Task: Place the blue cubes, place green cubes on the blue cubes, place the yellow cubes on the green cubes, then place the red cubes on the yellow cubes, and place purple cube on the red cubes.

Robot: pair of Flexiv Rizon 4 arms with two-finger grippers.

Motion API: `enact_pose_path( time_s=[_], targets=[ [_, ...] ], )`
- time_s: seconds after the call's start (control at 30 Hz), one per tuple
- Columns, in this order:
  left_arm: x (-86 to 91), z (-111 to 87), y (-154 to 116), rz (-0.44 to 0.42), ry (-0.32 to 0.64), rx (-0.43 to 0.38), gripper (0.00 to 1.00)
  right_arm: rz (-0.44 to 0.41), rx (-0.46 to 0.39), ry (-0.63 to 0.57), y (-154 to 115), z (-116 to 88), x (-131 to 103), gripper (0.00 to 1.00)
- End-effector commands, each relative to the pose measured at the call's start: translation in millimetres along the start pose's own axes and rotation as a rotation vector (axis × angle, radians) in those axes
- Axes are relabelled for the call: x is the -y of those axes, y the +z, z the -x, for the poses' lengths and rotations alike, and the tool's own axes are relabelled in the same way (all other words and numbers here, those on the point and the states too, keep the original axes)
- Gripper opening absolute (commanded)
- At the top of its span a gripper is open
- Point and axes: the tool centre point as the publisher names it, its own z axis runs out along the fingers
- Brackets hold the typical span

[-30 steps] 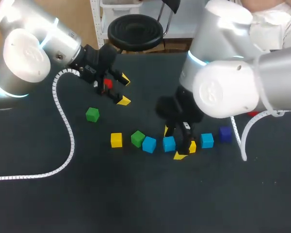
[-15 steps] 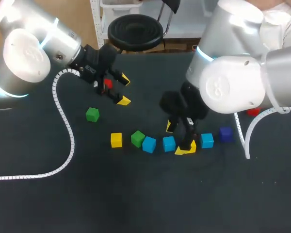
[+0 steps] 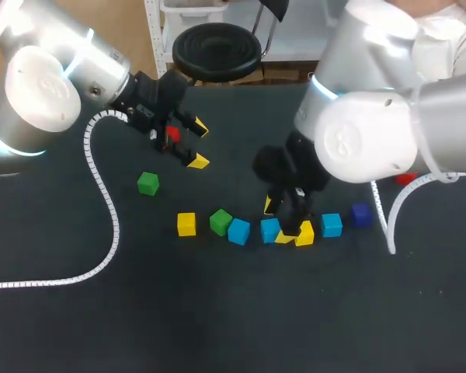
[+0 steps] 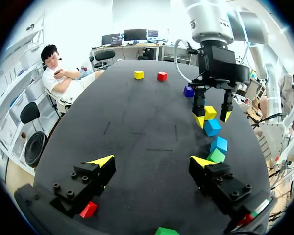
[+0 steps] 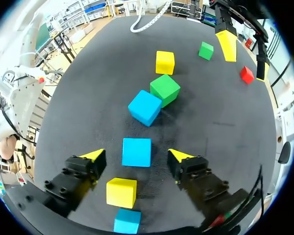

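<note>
**A:** Right pincer (image 5: pixel 135 154) is down low over the row, fingers apart, nothing clamped. A blue cube sits between them with a gap on both sides.

**B:** And it's boxed in. A tilted blue cube (image 5: pixel 136 152) lies ahead of the fingertips, and a yellow cube is just behind, back under the wrist.

**A:** My read is that the blue one between the fingers is the target, since the pincer has moved off the yellow one toward it.

**B:** Agreed. Notice it lies about midway between the fingers. If the pincer closes now, it should squeeze the flat faces.

**A:** The fingers straddle across the row, so closing should miss both blues.

**B:** Then it should lift straight up with no dragging, or a neighbour gets knocked out of line.

**A:** Left pincer (image 4: pixel 152 161) hangs well away from the row, also spread wide. A red cube (image 4: pixel 88 209) sits beside one finger, not held.

**B:** The green cube (image 5: pixel 165 89) waits further ahead, past a tilted blue one.
</note>
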Motion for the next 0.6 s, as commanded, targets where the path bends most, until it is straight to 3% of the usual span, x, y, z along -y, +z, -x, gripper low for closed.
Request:
enact_pose_path(
  time_s=[0.03, 0.2, 0.27, 0.33, 0.37, 0.4, 0.43, 0.47, 0.6],
  targets=[
    [-1.5, -0.3, 0.0, -0.002, 0.001, 0.0, 1.0, 0.012, -0.003, -0.001, 2.4, 1.4, 2.8, 0.5],
    [-1.5, -0.3, 0.0, -0.002, 0.001, 0.0, 1.0, 0.024, -0.005, 0.001, 6.5, 0.7, 1.7, 0.28],
    [-1.5, -0.3, 0.0, -0.002, 0.001, 0.0, 1.0, 0.025, -0.005, 0.002, 7.1, 1.5, 0.5, 0.12],
    [-1.5, -0.3, 0.0, -0.002, 0.001, 0.0, 1.0, 0.019, -0.005, 0.003, 5.9, 2.4, -1.3, 0.05],
    [-1.5, -0.3, 0.0, -0.002, 0.001, 0.0, 1.0, 0.016, -0.004, 0.004, 4.8, 2.6, -2.5, 0.13],
    [-1.5, -0.3, 0.0, -0.002, 0.001, 0.0, 1.0, 0.011, -0.002, 0.005, 3.7, 2.5, -3.6, 0.35],
    [-1.5, -0.3, 0.0, -0.002, 0.001, 0.0, 1.0, 0.01, 0.001, 0.007, 2.9, 2.2, -4.2, 0.84],
    [-1.5, -0.3, 0.0, -0.002, 0.001, 0.0, 1.0, 0.01, 0.003, 0.006, 2.4, 1.6, -4.4, 1.0],
    [-1.5, -0.3, 0.0, -0.002, 0.001, 0.0, 1.0, 0.012, 0.007, 0.013, 1.5, -0.6, -3.8, 1.0]
  ],
)
